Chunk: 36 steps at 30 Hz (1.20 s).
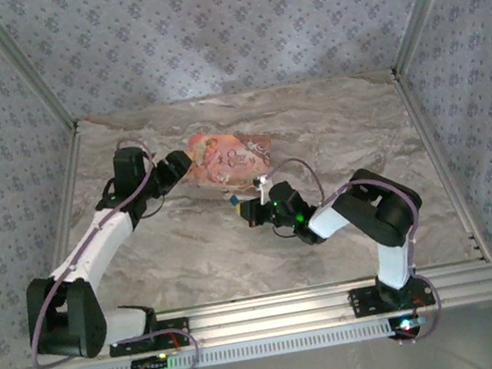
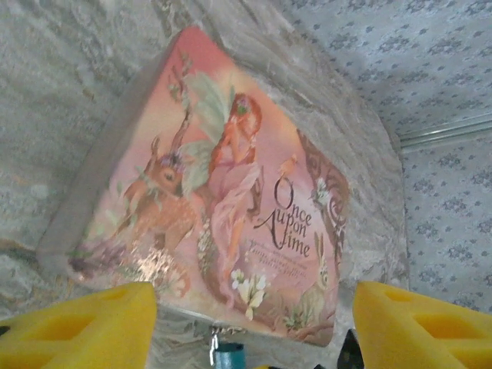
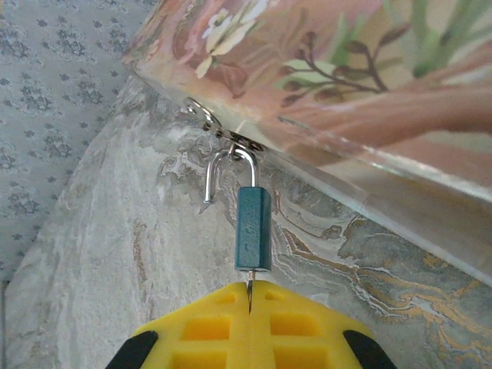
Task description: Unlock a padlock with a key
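Note:
The padlock (image 3: 253, 228) is a small teal metal block, not brass. Its silver shackle (image 3: 219, 173) stands swung open, one leg free, and hooks through a metal ring (image 3: 201, 114) on the edge of the pink "Once Upon a Time" packet (image 3: 346, 69). My right gripper (image 3: 250, 296) is shut on the thin key (image 3: 250, 286), whose blade enters the padlock's bottom. In the top view the right gripper (image 1: 248, 210) sits just below the packet (image 1: 230, 157). My left gripper (image 1: 173, 170) is open at the packet's left end, and its yellow fingers (image 2: 77, 327) are held above the table.
The marbled tabletop (image 1: 191, 249) is bare around the packet. Patterned walls (image 1: 220, 20) and metal frame posts (image 1: 26, 65) close in the back and sides. A slotted rail (image 1: 339, 296) runs along the near edge.

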{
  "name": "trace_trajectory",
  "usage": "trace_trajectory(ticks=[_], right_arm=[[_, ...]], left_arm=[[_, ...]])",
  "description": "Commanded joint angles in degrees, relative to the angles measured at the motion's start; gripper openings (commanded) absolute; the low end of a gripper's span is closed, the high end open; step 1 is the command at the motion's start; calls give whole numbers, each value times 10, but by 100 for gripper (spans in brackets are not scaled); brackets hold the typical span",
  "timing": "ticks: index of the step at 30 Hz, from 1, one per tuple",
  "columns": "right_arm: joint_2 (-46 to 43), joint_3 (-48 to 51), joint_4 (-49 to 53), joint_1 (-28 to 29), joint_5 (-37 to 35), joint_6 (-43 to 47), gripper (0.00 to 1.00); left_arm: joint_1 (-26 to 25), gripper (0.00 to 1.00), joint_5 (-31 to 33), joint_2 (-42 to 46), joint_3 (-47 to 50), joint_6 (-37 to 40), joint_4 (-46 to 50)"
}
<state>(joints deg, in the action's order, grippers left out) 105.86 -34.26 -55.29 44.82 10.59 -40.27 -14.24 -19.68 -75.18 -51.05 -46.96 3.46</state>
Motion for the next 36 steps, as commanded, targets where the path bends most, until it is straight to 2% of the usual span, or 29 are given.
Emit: trace_trajectory(ticks=[1, 13, 20, 28, 36], right_arm=[[19, 4, -21, -7, 22, -53, 0], [26, 7, -2, -16, 25, -64, 1], [12, 16, 19, -18, 19, -53, 15], [-40, 31, 75, -24, 3, -13, 27], [-43, -6, 73, -61, 75, 22, 34]], left_arm=[[3, 68, -6, -24, -36, 43, 4], [-12, 67, -86, -171, -132, 85, -41], [-24, 66, -91, -225, -167, 111, -28], [-25, 66, -89, -240, -144, 116, -27], [-26, 65, -88, -230, -112, 117, -24]])
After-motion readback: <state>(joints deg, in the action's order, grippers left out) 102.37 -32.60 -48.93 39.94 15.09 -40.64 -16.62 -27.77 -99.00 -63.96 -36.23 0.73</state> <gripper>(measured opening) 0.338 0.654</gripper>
